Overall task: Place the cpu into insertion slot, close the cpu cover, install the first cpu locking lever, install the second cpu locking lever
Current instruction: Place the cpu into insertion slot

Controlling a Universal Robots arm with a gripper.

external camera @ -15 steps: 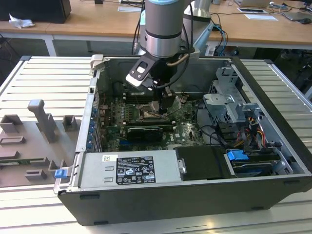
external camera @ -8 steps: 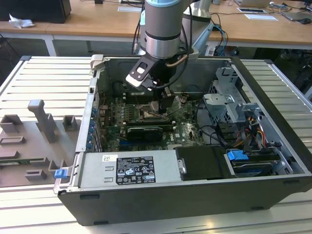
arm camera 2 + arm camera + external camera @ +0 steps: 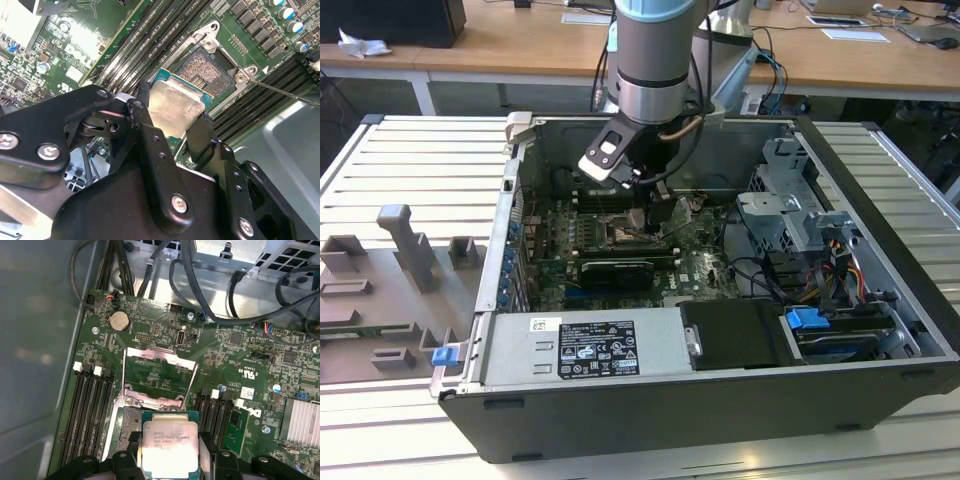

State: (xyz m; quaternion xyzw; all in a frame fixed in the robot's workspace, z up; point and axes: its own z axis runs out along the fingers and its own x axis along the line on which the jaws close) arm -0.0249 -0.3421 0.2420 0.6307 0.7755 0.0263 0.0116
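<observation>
Cpu [image 3: 176, 111] pinched flat in the gripper [image 3: 172, 117], partly over the open socket [image 3: 209, 70], which lies just ahead of the jaws.

A slatted metal table [image 3: 410, 150] carries an open computer case [image 3: 670, 420] and a grey fixture [image 3: 390, 290].

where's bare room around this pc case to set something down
Bare ribbed table on the exterior view's right of the case. The exterior view's left holds grey fixtures. Inside is crowded: gripper holding the cpu, cables.
</observation>
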